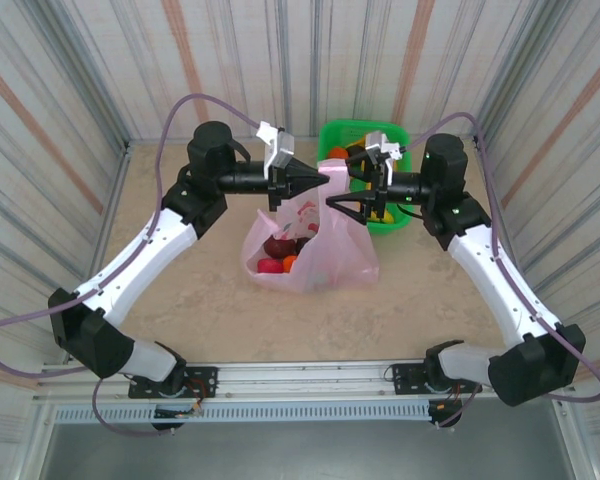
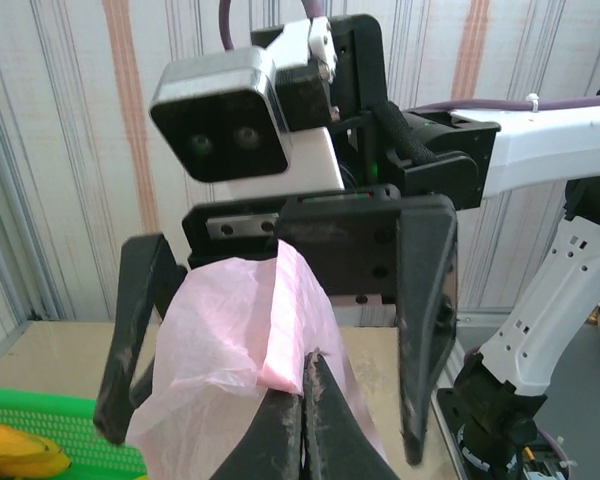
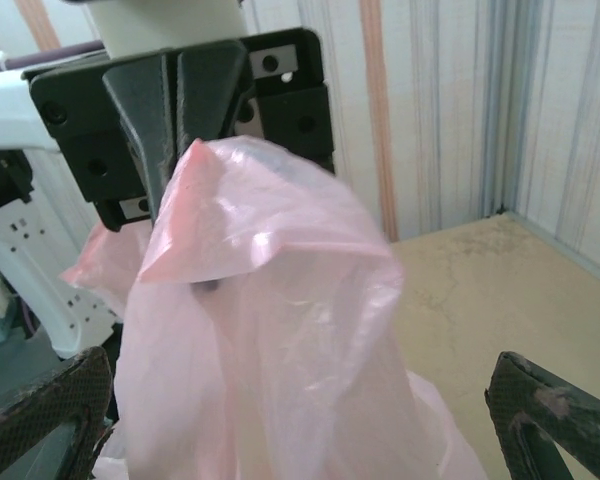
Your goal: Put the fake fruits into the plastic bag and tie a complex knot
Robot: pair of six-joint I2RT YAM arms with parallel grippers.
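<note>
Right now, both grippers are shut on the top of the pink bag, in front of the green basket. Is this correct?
Only the left gripper is shut on the plastic bag. The right gripper is open, its fingers wide apart on either side of the film, as the right wrist view shows. The green basket does stand behind.

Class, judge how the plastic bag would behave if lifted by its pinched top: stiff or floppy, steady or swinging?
Probably floppy: the plastic bag is thin, wrinkled film that droops from the shut left claw. Likely bottom-heavy, since the fake fruits sit low inside, so it may swing. Possibly slippery: the film looks glossy.
</note>
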